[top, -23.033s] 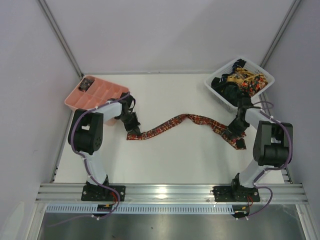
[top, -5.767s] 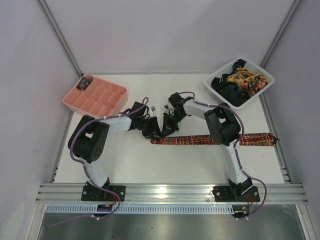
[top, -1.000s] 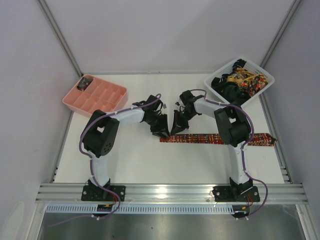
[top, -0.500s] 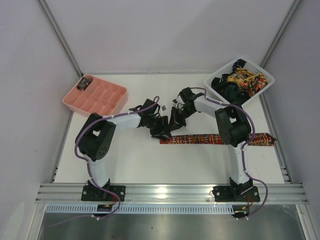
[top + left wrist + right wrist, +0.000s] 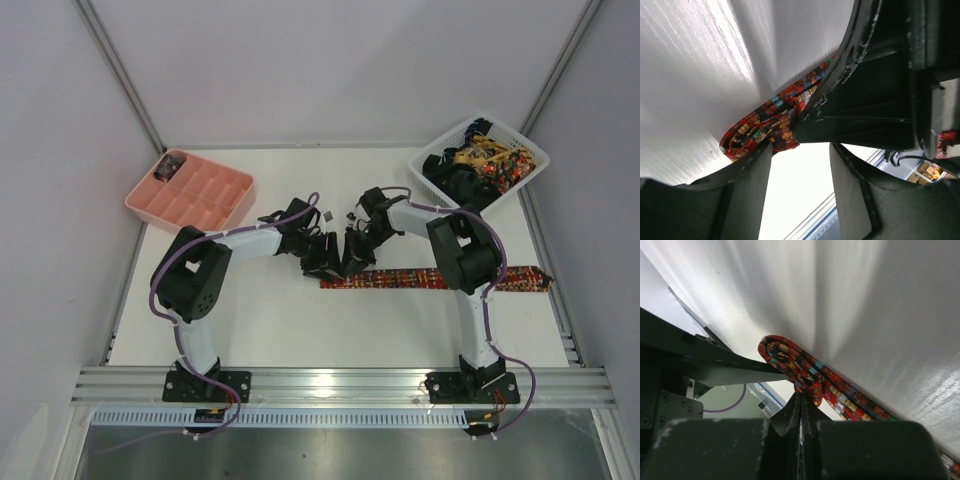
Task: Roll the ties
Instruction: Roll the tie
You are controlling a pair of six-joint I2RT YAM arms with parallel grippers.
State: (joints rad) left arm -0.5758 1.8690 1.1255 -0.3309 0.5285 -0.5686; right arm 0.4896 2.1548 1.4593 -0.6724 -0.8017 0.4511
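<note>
One of the ties [image 5: 440,278], patterned red, orange and black, lies flat across the table, and its left end is curled into a small roll [image 5: 765,129]. My right gripper [image 5: 350,260] sits at that roll. In the right wrist view its fingertips [image 5: 801,399] are pressed together on the roll's outer fold [image 5: 790,364]. My left gripper [image 5: 327,264] stands close against the roll from the left. In the left wrist view it [image 5: 801,150] is open, only white table shows between its pads, and one finger [image 5: 747,195] lies beside the roll.
A white lattice basket [image 5: 522,186] at the back right holds several more ties [image 5: 480,160]. A pink compartment tray [image 5: 190,195] stands at the back left. The tie's far end reaches the table's right edge [image 5: 545,278]. The two grippers almost touch.
My left gripper's jaws have opened wider beside the roll, and its arm has swung slightly. The right gripper has dropped a little toward the roll and stays shut.
</note>
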